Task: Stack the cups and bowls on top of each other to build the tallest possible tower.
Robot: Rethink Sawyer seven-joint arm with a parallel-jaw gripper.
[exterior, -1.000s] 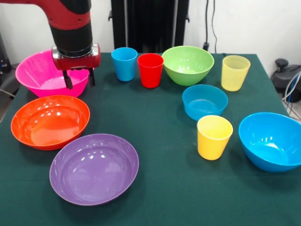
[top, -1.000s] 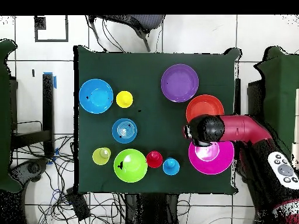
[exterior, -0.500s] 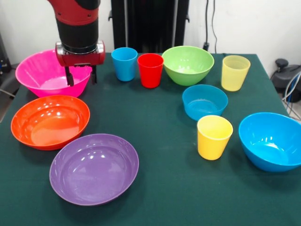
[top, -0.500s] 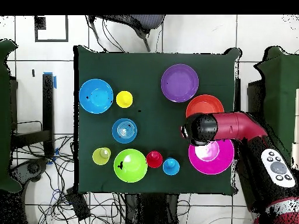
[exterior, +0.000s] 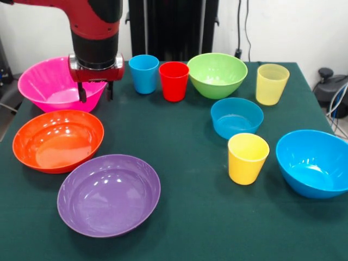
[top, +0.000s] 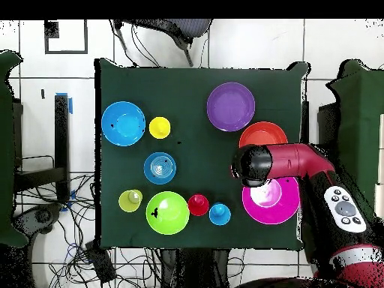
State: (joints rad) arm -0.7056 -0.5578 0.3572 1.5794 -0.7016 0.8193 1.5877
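All bowls and cups stand upright and separate on the green table; no tower is stacked. My gripper [exterior: 95, 94] is open and empty, its fingers in front of the right side of the large pink bowl [exterior: 51, 84]. The orange bowl [exterior: 57, 140] and purple bowl [exterior: 109, 194] lie nearer the camera. The blue cup [exterior: 144, 73], red cup [exterior: 174, 81], green bowl [exterior: 217, 74] and pale yellow cup [exterior: 271, 84] line the far side. The small blue bowl [exterior: 236, 117], opaque yellow cup [exterior: 248, 158] and medium blue bowl [exterior: 314, 162] are at the right. In the overhead view the arm's head [top: 251, 166] hides the gripper beside the pink bowl [top: 271, 202].
The table [exterior: 190, 136] has bare cloth in its middle between the purple bowl and the small blue bowl. The black pedestal [exterior: 173, 27] stands behind the cups. Cables [exterior: 334, 92] hang off the right edge.
My gripper has hardly moved. Nothing else has moved.
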